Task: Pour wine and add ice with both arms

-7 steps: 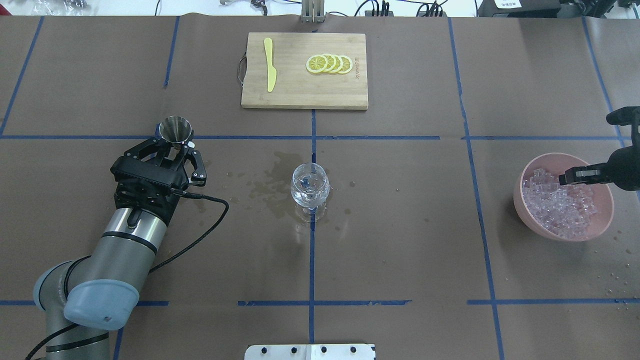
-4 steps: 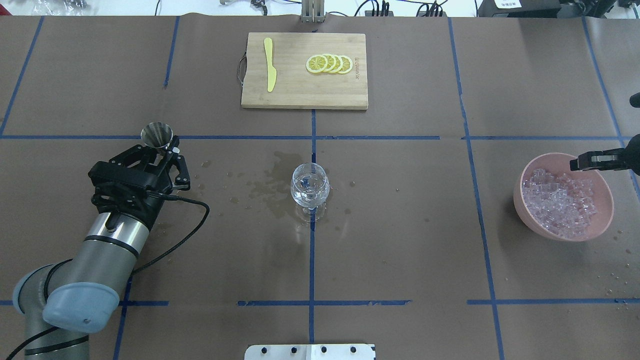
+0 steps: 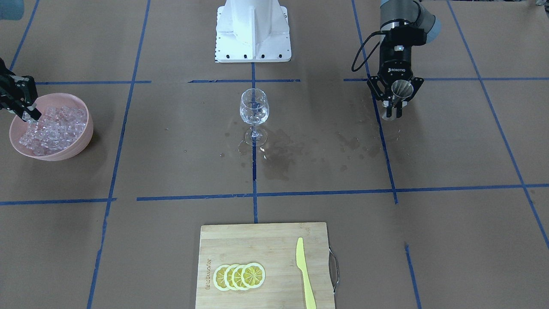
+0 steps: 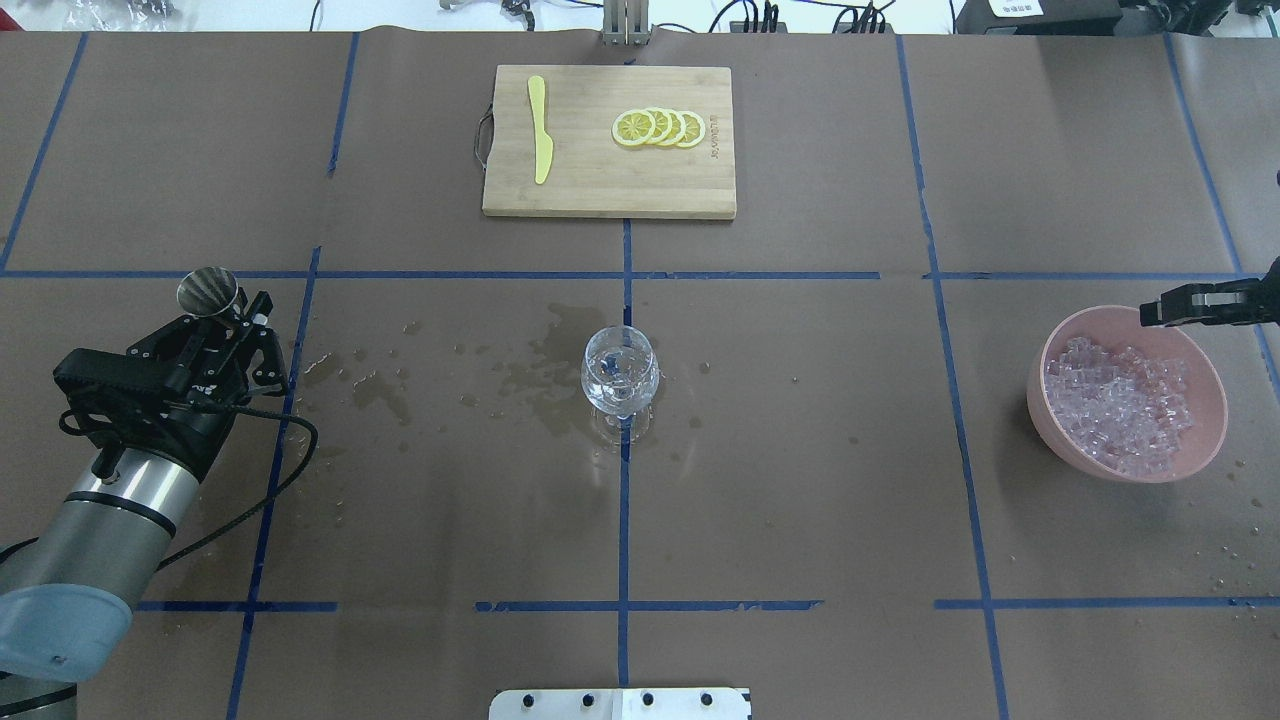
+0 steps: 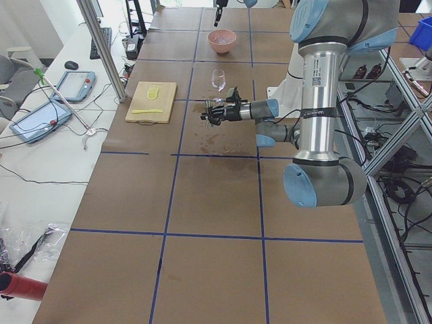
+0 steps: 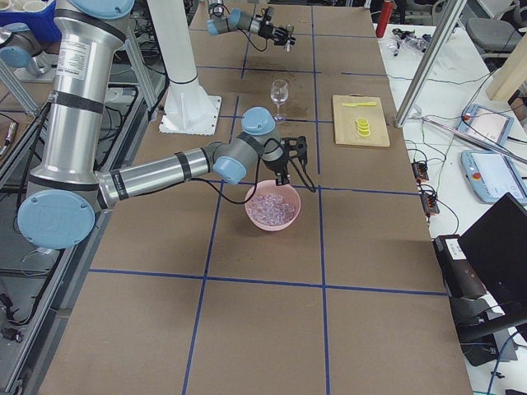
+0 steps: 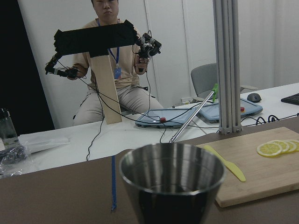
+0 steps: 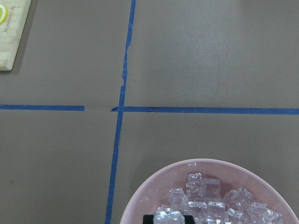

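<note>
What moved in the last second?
Left hand, gripping the steel jigger, swung further to its left, away from the wine glass. Right hand pulled back from over the ice to the far rim of the pink bowl. Glass, bowl, cutting board unmoved.

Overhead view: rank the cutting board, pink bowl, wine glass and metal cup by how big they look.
1. cutting board
2. pink bowl
3. wine glass
4. metal cup, held raised in the left end effector, so nearer the camera, yet plainly the smallest.
</note>
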Tool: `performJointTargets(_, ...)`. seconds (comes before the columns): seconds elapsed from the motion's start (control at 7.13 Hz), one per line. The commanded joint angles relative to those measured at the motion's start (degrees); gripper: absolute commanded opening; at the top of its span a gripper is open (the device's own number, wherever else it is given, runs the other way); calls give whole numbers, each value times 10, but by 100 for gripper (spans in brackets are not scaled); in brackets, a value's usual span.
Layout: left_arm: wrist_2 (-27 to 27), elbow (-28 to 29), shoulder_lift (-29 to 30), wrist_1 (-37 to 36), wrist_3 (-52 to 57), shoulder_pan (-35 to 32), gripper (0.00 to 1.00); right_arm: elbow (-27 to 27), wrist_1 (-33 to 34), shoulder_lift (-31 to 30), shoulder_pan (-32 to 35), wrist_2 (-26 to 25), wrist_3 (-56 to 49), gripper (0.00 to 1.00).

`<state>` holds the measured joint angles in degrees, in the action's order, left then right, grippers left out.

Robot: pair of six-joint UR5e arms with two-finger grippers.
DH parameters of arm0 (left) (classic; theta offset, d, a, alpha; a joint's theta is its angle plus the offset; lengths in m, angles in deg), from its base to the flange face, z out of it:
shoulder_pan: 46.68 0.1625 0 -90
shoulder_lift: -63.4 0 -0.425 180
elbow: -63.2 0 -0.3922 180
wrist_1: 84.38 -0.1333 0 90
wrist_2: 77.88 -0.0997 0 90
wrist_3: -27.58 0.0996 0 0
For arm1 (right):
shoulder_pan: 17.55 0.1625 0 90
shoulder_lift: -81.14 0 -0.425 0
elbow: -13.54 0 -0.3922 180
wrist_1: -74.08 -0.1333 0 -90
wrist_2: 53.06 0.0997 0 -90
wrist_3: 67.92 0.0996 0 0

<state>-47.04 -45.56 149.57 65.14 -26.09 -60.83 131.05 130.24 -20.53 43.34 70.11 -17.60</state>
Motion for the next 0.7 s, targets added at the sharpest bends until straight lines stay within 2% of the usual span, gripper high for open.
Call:
performJointTargets(0.0, -2, 36, -6, 2, -83, 0, 0, 17, 0, 2, 5, 15, 2, 0)
performJointTargets(0.42, -8, 100, -5, 2, -181, 4, 0, 24, 2, 54, 19, 58, 75, 0)
performJointTargets(0.56, -29, 109, -5, 1, -187, 9, 0, 32, 30, 71, 31, 71, 79, 0)
